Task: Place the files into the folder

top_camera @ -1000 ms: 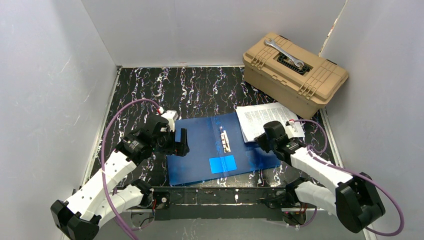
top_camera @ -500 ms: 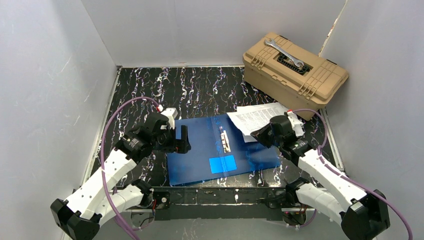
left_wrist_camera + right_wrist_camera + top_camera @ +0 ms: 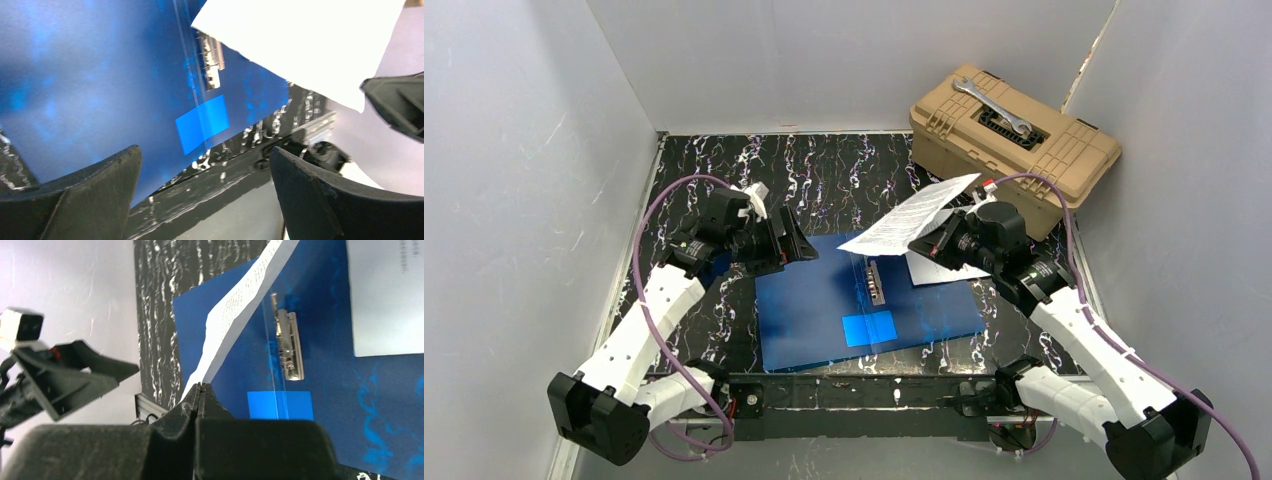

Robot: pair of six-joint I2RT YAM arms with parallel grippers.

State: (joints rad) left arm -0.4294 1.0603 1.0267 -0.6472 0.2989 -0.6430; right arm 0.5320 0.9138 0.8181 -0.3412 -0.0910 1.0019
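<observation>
The blue folder (image 3: 824,300) lies open and flat at the table's middle, with a metal clip (image 3: 875,281) on its spine. My right gripper (image 3: 924,243) is shut on the near edge of one of the files, a white printed sheet (image 3: 911,215) held tilted in the air over the folder's far right part. In the right wrist view the fingertips (image 3: 199,386) pinch that sheet (image 3: 240,315). Another sheet (image 3: 936,271) lies flat on the folder's right edge. My left gripper (image 3: 802,245) hangs open and holds nothing above the folder's far left corner. Its wrist view shows the folder (image 3: 100,75) and the lifted sheet (image 3: 300,45).
A tan toolbox (image 3: 1012,145) with a wrench (image 3: 992,106) on its lid stands at the back right, just behind the lifted sheet. Grey walls close in the left, back and right sides. A black rail (image 3: 864,388) runs along the near edge.
My right gripper has lifted one sheet off the pile and carried it up and left over the folder. The left gripper has risen and moved back toward the folder's far left corner.
</observation>
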